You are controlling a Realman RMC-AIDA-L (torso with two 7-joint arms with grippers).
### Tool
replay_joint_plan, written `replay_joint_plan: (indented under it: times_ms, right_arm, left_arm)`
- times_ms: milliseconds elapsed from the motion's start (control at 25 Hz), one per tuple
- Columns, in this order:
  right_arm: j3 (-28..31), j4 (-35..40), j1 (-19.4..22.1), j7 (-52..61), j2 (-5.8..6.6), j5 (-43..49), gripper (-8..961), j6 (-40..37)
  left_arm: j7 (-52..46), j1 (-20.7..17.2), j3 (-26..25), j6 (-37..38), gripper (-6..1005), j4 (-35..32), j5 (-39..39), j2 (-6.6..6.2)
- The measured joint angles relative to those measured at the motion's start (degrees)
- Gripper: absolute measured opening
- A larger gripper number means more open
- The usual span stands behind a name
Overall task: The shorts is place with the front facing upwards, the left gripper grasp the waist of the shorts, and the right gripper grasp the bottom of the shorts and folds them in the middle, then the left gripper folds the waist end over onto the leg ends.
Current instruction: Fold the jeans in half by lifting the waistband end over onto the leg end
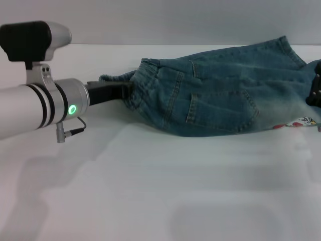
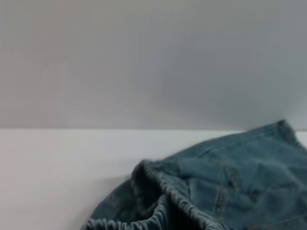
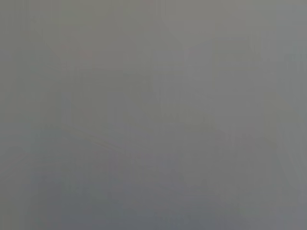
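The blue denim shorts (image 1: 220, 95) are doubled lengthwise, a stitched pocket facing me, and lie between both arms on the white table (image 1: 150, 191). My left gripper (image 1: 126, 93) is buried in the bunched elastic waist at the left end and is closing on it. At the picture's right edge my right gripper (image 1: 315, 90) shows as a black piece shut on the leg end. The left wrist view shows the gathered waistband (image 2: 158, 191) close up, with no fingers in sight. The right wrist view is plain grey.
A small red and white printed patch (image 1: 301, 122) peeks out under the shorts' lower right edge. The white table runs wide toward me, and a pale wall (image 1: 175, 20) stands behind it.
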State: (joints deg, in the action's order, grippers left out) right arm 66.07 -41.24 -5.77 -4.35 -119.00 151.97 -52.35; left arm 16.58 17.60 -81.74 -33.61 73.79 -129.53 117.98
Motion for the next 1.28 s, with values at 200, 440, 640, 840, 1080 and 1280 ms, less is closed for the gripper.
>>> replay_joint_plan:
  times_ms: [200, 440, 640, 840, 1080, 1280]
  right_arm:
    - [-0.37, 0.42, -1.04, 0.03, 0.02, -0.01, -2, 0.21]
    - [-0.6, 2.25, -4.77, 0.32, -0.18, -0.01, -2, 3.94]
    - [-0.6, 3.52, -8.28, 0.4, -0.3, -0.01, -2, 8.71]
    - [-0.58, 3.29, -10.1, 1.87, -0.34, -0.01, -3, 12.45]
    - [-1.2, 4.89, -13.73, 7.16, -0.34, 0.0, -3, 18.34]
    - [-4.29, 7.35, -17.37, 9.23, -0.62, 0.0, -3, 20.51]
  left_arm:
    - [-0.34, -1.93, -0.89, -2.94, 50, 6.38, -0.15, -0.12]
    - [-0.49, -4.21, -1.68, -5.53, 50, 13.41, -0.52, -0.07]
    - [-0.51, -6.52, -2.52, -6.06, 50, 18.44, -0.62, -0.19]
    - [-0.4, -7.82, -4.19, -7.32, 50, 21.7, -0.75, -0.2]
    - [-0.19, -8.26, -4.67, -7.94, 50, 23.77, -0.76, -0.2]
    - [-0.12, -8.22, -4.67, -8.61, 50, 25.87, -0.75, -0.24]
